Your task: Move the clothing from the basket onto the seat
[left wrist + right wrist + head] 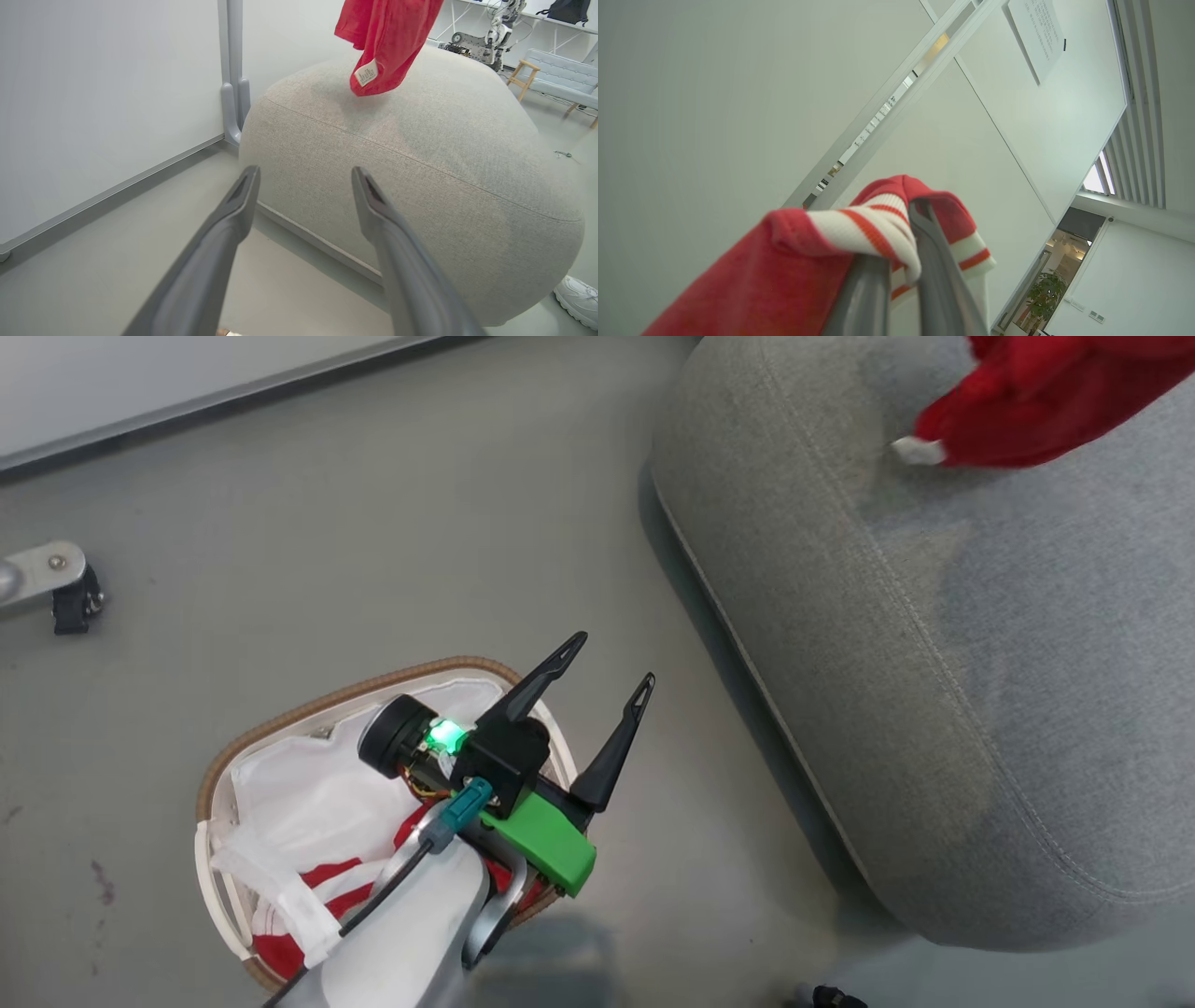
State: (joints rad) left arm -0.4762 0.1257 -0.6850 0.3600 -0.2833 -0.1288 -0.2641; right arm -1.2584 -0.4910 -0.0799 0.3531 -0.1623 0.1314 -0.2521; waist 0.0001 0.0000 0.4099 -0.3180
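The clothing point(752, 284) is hanging from the right claw point(901, 238), which is squeezing a red fold with a white and red striped cuff between its two fingers. The cuff is draping over the finger tips and the red cloth is falling down past the claw's left side. Seen from the left claw point(306, 170), the clothing point(390, 42) is dangling up ahead, far past the finger tips, over the top of the seat point(420, 177). Its little white tag point(366, 73) is showing near the low end. I cannot tell if that low end is touching the seat or hanging just above it. The left claw point(612, 661) is standing open, with a wide gap between its fingers, and it is holding nothing. It is pointing at the seat point(934, 663), with a strip of floor point(373, 523) lying between the tips and the seat's round edge. The basket point(308, 709) is sitting on the floor under and behind the left claw. A second piece point(317, 887), red with white stripes, is lying inside it on the white liner point(308, 784), below the claw's wrist. A white wall point(93, 93) is standing off to the left of the left claw. A white shoe point(577, 298) is peeking out beside the seat, far to the right of the claw.
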